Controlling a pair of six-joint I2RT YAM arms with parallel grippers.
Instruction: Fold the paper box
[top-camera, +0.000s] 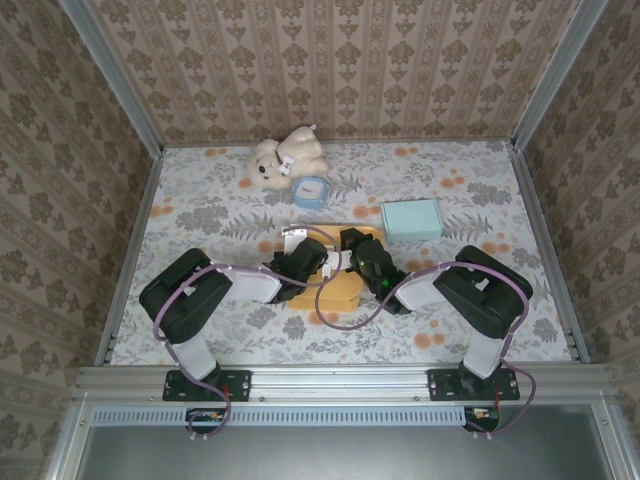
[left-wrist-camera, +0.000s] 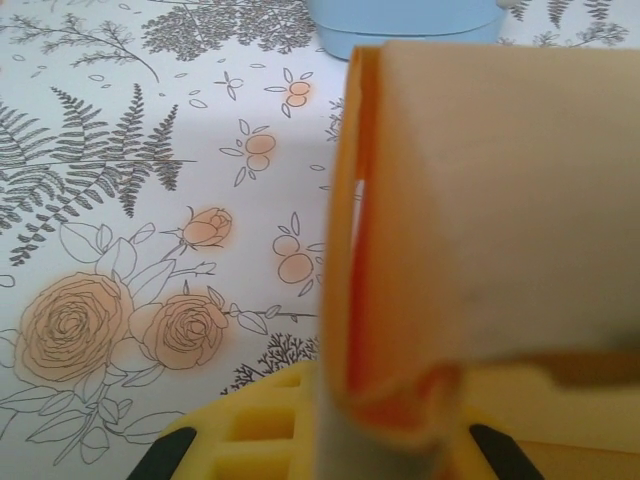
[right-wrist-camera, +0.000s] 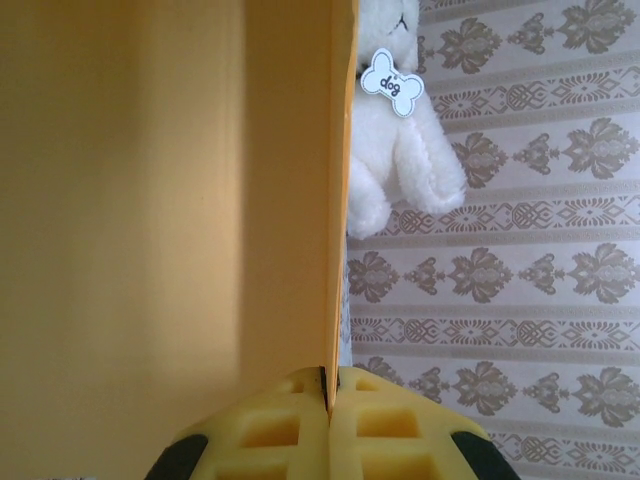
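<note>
Mid-fold: the left hand (left-wrist-camera: 335, 445) and right hand (right-wrist-camera: 328, 400) each clamp tight on a panel of the paper box (top-camera: 330, 288). The next move probably calls for creasing those panels inward.

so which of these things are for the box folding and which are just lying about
For the job:
- orange paper box

Just lying about:
- stuffed dog
- small blue clock
- pale blue box
</note>
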